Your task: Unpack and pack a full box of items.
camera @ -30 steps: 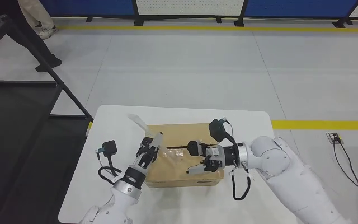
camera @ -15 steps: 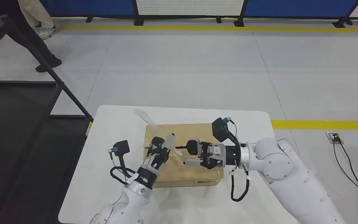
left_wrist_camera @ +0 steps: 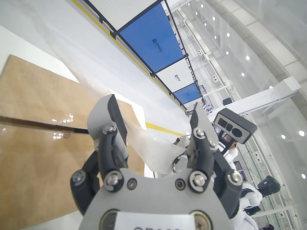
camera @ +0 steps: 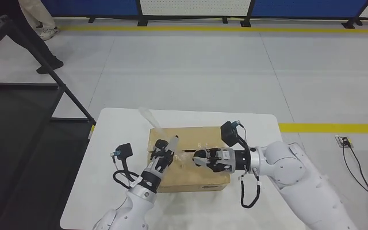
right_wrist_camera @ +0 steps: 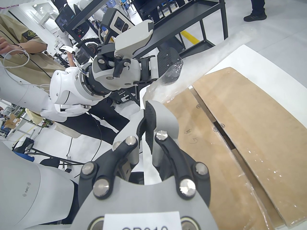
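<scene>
A pale grey floor with a yellow line [camera: 322, 127] runs behind a white desk [camera: 109, 172], and a black metal rack [camera: 57, 103] stands close off the desk's far left corner. A brown cardboard box [camera: 195, 179] sits in the middle of the desk with its top flaps closed along a narrow seam. A long strip of clear packing tape [camera: 150, 119] lifts off the box top and slants up past the box's far left corner. The left tool [camera: 165, 148] hangs over the box's left end, spread wide, with the strip lying against one black pad [left_wrist_camera: 117, 118]. The right tool [camera: 199, 160] is over the seam, pressed together on the strip's near end.
</scene>
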`<state>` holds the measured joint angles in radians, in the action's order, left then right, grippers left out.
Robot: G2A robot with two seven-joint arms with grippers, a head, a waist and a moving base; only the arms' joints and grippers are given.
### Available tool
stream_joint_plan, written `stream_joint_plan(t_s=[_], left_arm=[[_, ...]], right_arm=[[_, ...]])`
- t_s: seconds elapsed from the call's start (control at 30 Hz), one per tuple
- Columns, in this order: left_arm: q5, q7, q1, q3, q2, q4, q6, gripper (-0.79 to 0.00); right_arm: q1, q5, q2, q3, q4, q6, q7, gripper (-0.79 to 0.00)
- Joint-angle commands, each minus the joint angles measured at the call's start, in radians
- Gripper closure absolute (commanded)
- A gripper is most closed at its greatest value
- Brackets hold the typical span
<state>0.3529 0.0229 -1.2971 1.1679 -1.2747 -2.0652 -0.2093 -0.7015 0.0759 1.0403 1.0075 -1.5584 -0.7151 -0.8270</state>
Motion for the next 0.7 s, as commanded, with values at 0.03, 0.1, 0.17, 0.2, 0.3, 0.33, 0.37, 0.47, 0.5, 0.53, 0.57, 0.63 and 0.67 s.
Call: stream_joint_plan(t_s=[0.03, 0.1, 0.17, 0.2, 0.3, 0.33, 0.37, 0.47, 0.5, 0.53, 0.57, 0.63, 0.67], left_arm=[[-0.003, -0.001, -0.003, 0.002, -0.002, -0.001, 0.000, -0.579], [-0.001, 0.001, -0.004, 0.003, -0.004, -0.002, 0.000, -0.573], [0.002, 0.004, -0.005, 0.003, -0.005, -0.002, 0.001, -0.570], [0.003, 0.004, -0.006, 0.002, -0.006, -0.002, 0.002, -0.566], [0.008, 0.007, -0.007, 0.000, -0.008, -0.003, 0.002, -0.563], [0.010, 0.008, -0.007, -0.002, -0.009, -0.003, 0.002, -0.563], [0.012, 0.009, -0.007, -0.003, -0.010, -0.002, 0.002, -0.560], [0.018, 0.010, -0.006, -0.007, -0.012, 0.001, 0.003, -0.560], [0.020, 0.011, -0.006, -0.009, -0.013, 0.002, 0.003, -0.557], [0.021, 0.011, -0.005, -0.010, -0.014, 0.004, 0.003, -0.560], [0.021, 0.011, -0.004, -0.012, -0.015, 0.005, 0.002, -0.560], [0.022, 0.012, -0.002, -0.015, -0.017, 0.007, 0.001, -0.557], [0.023, 0.014, -0.001, -0.017, -0.018, 0.008, 0.001, -0.557]], right_arm=[[-0.001, -0.012, -0.002, 0.010, 0.004, 0.004, -0.004, -0.785], [-0.003, -0.023, -0.004, 0.015, 0.008, 0.004, -0.009, -0.785], [-0.003, -0.034, -0.005, 0.018, 0.013, 0.006, -0.021, -0.785], [-0.002, -0.038, -0.006, 0.018, 0.016, 0.008, -0.026, -0.785], [0.002, -0.056, -0.007, 0.018, 0.026, 0.011, -0.039, -0.785], [0.003, -0.068, -0.006, 0.016, 0.028, 0.008, -0.045, -0.785], [0.005, -0.082, -0.006, 0.012, 0.031, 0.002, -0.056, -0.785], [0.016, -0.120, -0.005, 0.000, 0.041, -0.015, -0.091, -0.785], [0.019, -0.127, -0.005, -0.004, 0.043, -0.019, -0.098, -0.785], [0.023, -0.132, -0.004, -0.008, 0.044, -0.020, -0.102, -0.785], [0.027, -0.131, -0.003, -0.011, 0.044, -0.019, -0.105, -0.785], [0.033, -0.121, -0.001, -0.018, 0.043, -0.015, -0.103, -0.714], [0.035, -0.117, 0.000, -0.021, 0.041, -0.013, -0.101, -0.643]])
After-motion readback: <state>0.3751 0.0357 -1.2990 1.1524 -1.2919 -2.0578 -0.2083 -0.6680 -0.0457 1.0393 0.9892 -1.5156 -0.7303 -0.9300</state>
